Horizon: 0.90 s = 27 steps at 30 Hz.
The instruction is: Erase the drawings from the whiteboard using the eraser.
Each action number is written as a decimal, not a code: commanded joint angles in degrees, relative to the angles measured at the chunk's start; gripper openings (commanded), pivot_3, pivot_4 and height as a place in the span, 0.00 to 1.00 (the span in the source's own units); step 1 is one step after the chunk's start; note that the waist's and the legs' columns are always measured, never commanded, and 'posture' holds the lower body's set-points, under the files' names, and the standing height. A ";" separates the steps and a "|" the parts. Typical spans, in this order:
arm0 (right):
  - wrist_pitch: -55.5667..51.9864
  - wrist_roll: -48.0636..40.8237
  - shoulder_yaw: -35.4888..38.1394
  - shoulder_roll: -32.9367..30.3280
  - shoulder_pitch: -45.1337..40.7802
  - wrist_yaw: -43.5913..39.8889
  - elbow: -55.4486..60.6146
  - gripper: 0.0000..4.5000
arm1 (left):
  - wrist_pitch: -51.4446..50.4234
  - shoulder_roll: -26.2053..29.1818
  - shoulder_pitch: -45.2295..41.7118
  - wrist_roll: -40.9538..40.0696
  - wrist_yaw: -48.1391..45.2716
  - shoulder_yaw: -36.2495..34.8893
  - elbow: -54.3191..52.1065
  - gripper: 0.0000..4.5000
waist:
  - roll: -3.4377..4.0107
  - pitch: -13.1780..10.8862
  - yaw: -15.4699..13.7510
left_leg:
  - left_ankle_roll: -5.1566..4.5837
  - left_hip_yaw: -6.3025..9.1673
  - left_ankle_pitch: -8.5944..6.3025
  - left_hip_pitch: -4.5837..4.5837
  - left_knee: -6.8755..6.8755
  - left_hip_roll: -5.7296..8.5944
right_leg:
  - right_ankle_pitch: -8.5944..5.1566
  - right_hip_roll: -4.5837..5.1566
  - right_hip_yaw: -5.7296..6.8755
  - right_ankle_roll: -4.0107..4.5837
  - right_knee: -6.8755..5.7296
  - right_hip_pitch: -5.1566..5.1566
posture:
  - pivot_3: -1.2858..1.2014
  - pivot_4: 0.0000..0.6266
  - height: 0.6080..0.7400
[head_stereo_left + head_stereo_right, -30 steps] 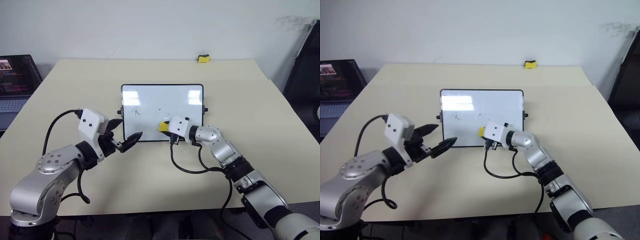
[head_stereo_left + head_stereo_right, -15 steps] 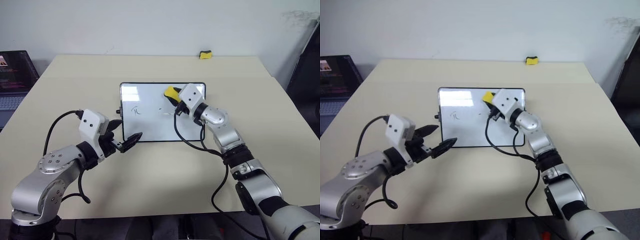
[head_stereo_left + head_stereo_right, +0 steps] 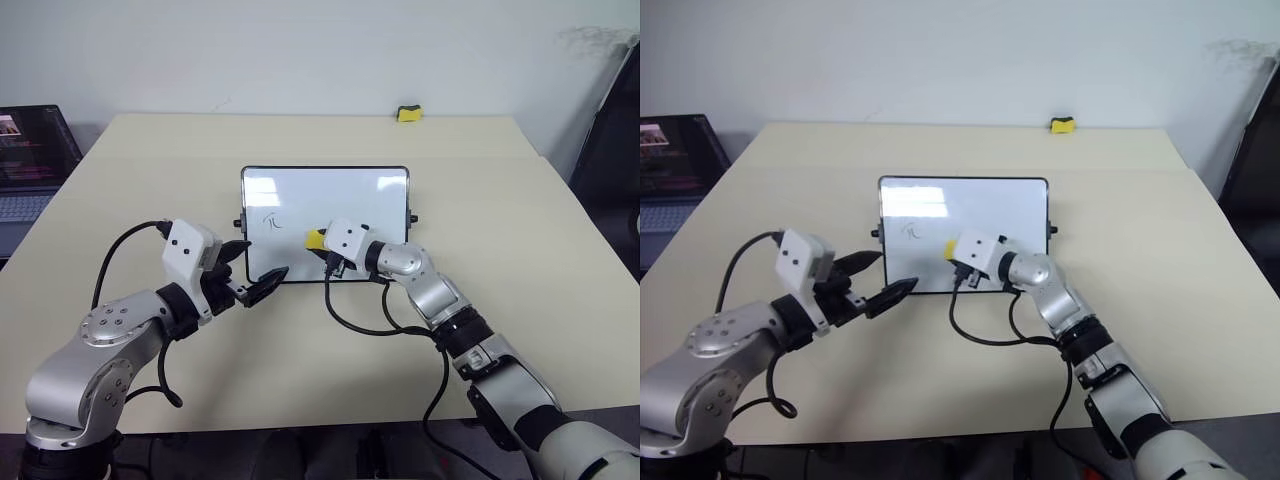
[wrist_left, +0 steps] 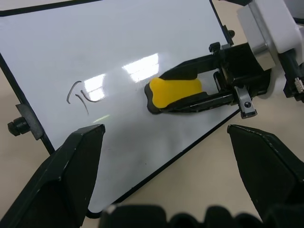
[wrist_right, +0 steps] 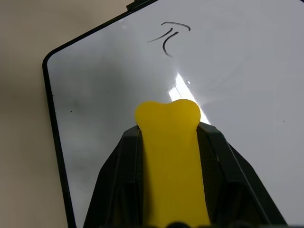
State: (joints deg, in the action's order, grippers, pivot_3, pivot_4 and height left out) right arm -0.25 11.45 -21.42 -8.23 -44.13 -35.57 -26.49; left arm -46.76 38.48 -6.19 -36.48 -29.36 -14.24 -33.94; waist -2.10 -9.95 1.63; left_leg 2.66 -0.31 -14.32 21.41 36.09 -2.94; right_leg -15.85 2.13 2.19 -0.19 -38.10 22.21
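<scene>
The whiteboard (image 3: 345, 195) stands tilted in the middle of the table. A pi-like drawing (image 3: 272, 221) stands on its left part, seen too in the left wrist view (image 4: 85, 95) and the right wrist view (image 5: 168, 35). My right gripper (image 3: 322, 243) is shut on the yellow eraser (image 3: 316, 238), which rests on the board near its front edge, right of the pi sign (image 4: 175, 92). My left gripper (image 3: 260, 260) hangs open over the board's near left corner with nothing between its fingers.
A second small yellow-and-black block (image 3: 407, 114) sits at the table's far edge. A laptop (image 3: 35, 165) stands off the table to the left, and a dark object (image 3: 612, 140) at the right. Bare tabletop (image 3: 500, 220) surrounds the board.
The right gripper swept the eraser to the board's far right part, then back to the near edge, ending a little further left than a second ago. The left arm stayed still.
</scene>
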 commanded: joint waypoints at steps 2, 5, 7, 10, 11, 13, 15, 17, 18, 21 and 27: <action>2.92 -3.25 5.26 0.04 -2.04 3.14 2.71 0.26 | 1.02 0.27 -0.68 -0.08 -0.02 -0.48 -0.91 1.00 | 0.01 -0.01 -0.02 | 0.00 0.00 0.00 0.07 0.00 0.00 | 0.00 -0.01 0.00 0.00 0.02 0.05 | 0.52 0.24 1.00; 4.91 -2.74 7.66 -0.94 -3.92 6.76 1.03 0.26 | 1.04 0.21 -0.63 -0.09 -0.01 -0.42 -0.92 1.00 | 0.02 -0.02 -0.03 | 0.01 -0.01 0.00 0.27 0.01 0.00 | 0.00 0.00 0.00 0.00 0.09 0.16 | 0.52 0.24 1.00; 6.42 -1.34 8.39 -2.23 -4.53 9.27 -1.83 0.26 | 1.10 0.09 -0.63 -0.08 0.03 -0.33 -0.93 1.00 | 0.01 -0.01 -0.02 | 0.01 -0.02 0.00 0.33 0.00 0.01 | 0.00 0.01 0.01 -0.01 0.12 0.21 | 0.52 0.24 1.00; 8.24 0.85 7.13 -4.24 -4.17 9.96 -4.99 0.26 | 1.17 -0.09 -0.62 -0.02 0.13 -0.10 -0.99 1.00 | 0.00 -0.01 -0.12 | 0.02 -0.01 -0.01 0.33 -0.02 0.01 | -0.01 0.01 0.02 -0.02 0.16 0.21 | 0.52 0.24 1.00; 8.03 1.06 6.28 -4.66 -3.36 8.81 -5.50 0.26 | 1.18 -0.13 -0.62 -0.03 0.13 -0.05 -0.98 1.00 | 0.01 -0.01 -0.10 | 0.02 -0.01 -0.01 0.35 -0.02 0.02 | -0.01 0.02 0.02 -0.02 0.18 0.20 | 0.52 0.24 1.00; 7.13 1.09 4.56 -5.17 -1.20 6.01 -5.68 0.26 | 1.22 -0.14 -0.65 0.01 0.15 0.03 -0.96 1.00 | -0.02 0.01 -0.08 | 0.02 -0.02 -0.01 0.32 -0.02 0.02 | -0.01 0.02 0.00 -0.03 0.18 0.18 | 0.52 0.24 1.00; 6.36 1.52 3.01 -5.69 0.75 3.32 -4.89 0.26 | 1.18 -0.11 -0.71 -0.06 0.17 -0.01 -0.99 1.00 | -0.04 0.02 -0.08 | 0.01 -0.01 -0.01 0.22 -0.01 0.02 | -0.02 0.02 0.00 -0.03 0.16 0.09 | 0.52 0.24 1.00; 5.32 2.30 1.30 -6.50 2.75 0.67 -3.35 0.26 | 1.12 -0.04 -0.74 -0.12 0.13 -0.07 -1.00 1.00 | -0.04 0.03 -0.08 | 0.01 -0.02 -0.02 0.05 -0.02 0.02 | -0.02 0.03 -0.02 -0.03 0.10 -0.03 | 0.52 0.24 1.00; 4.55 2.64 0.38 -6.99 3.82 -0.91 -2.39 0.26 | 1.11 -0.01 -0.75 -0.10 0.13 -0.07 -0.97 1.00 | -0.03 0.02 -0.07 | 0.01 -0.02 -0.02 -0.02 -0.02 0.02 | -0.02 0.02 -0.02 -0.03 0.08 -0.08 | 0.52 0.24 1.00; 2.48 3.44 -1.62 -8.21 5.55 -3.80 -0.21 0.26 | 1.13 0.07 -0.75 -0.09 0.04 -0.09 -0.92 1.00 | -0.03 0.02 -0.07 | 0.00 -0.01 -0.01 -0.21 -0.02 0.02 | -0.07 0.01 -0.04 -0.10 0.05 -0.21 | 0.52 0.24 1.00; 0.68 0.86 1.10 -7.31 5.05 -2.69 2.74 0.26 | 1.32 0.17 -0.63 0.03 -0.22 -0.11 -0.67 1.00 | -0.03 0.02 -0.07 | -0.06 0.00 0.05 -0.60 -0.01 0.01 | -0.14 -0.02 -0.07 -0.22 0.04 -0.55 | 0.52 0.24 1.00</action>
State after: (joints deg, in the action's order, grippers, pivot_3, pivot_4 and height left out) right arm 3.50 12.82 -22.20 -15.20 -39.25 -38.76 -23.38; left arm -46.74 38.42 -6.38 -36.50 -29.41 -13.77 -33.92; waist -2.12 -9.94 1.55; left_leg 2.60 -0.30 -14.27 20.83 36.08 -2.93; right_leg -15.99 2.10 2.12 -0.40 -38.06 21.67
